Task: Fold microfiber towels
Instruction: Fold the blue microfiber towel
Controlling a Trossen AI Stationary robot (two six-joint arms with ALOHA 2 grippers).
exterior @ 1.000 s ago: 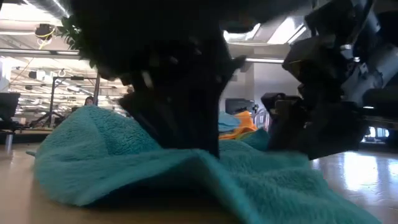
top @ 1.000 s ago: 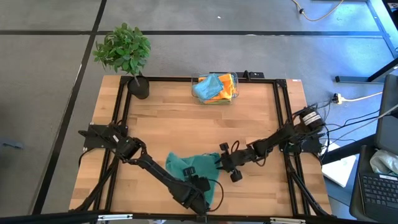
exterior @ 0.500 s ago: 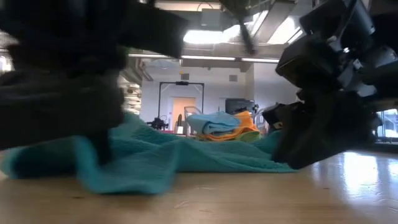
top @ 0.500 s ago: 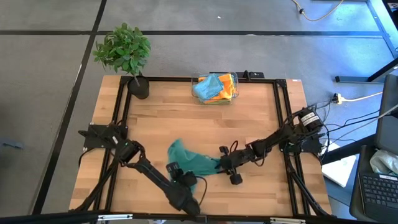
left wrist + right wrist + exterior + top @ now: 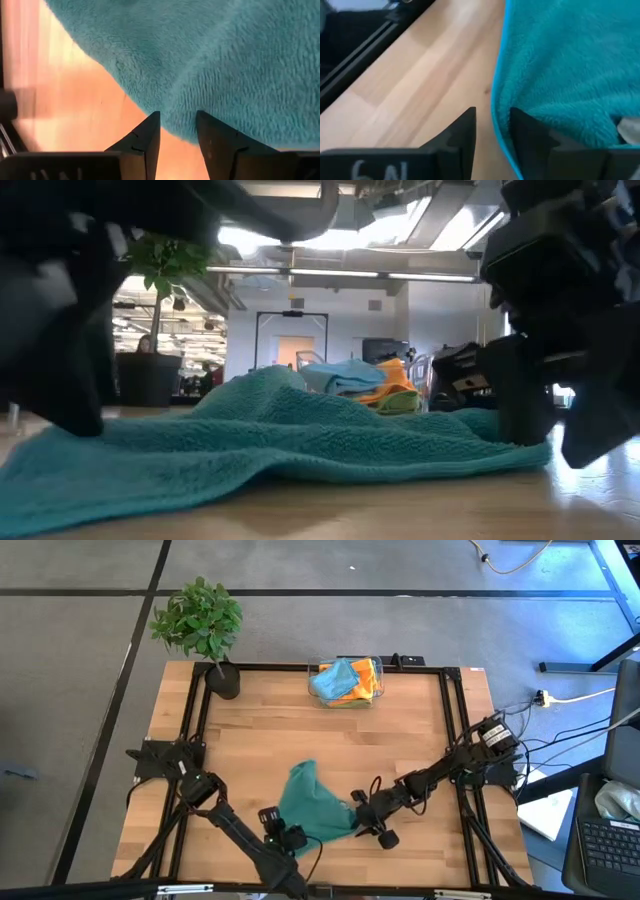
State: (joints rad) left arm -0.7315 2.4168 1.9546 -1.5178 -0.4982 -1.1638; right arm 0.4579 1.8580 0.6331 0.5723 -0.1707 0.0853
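Jaws of my left gripper [image 5: 176, 131] stand slightly apart with the near-left edge of the teal towel [image 5: 315, 805] lying just ahead of the tips; whether they pinch that hem or only straddle it I cannot tell. Jaws of my right gripper [image 5: 492, 131] are likewise narrowly parted, with the towel's right edge running into the gap between them, seemingly nipped. Outward from both, the cloth lies rumpled on the worktop [image 5: 250, 740], its long axis slanting from a peak toward the far left down to a broad end at near right. The two grippers flank that near end, left at its left corner [image 5: 283, 837], right at its right corner [image 5: 362, 820], so the cloth extends away from both toward the far side. The remaining towels [image 5: 347, 681] sit well apart in the bin [image 5: 345, 702] at the far edge.
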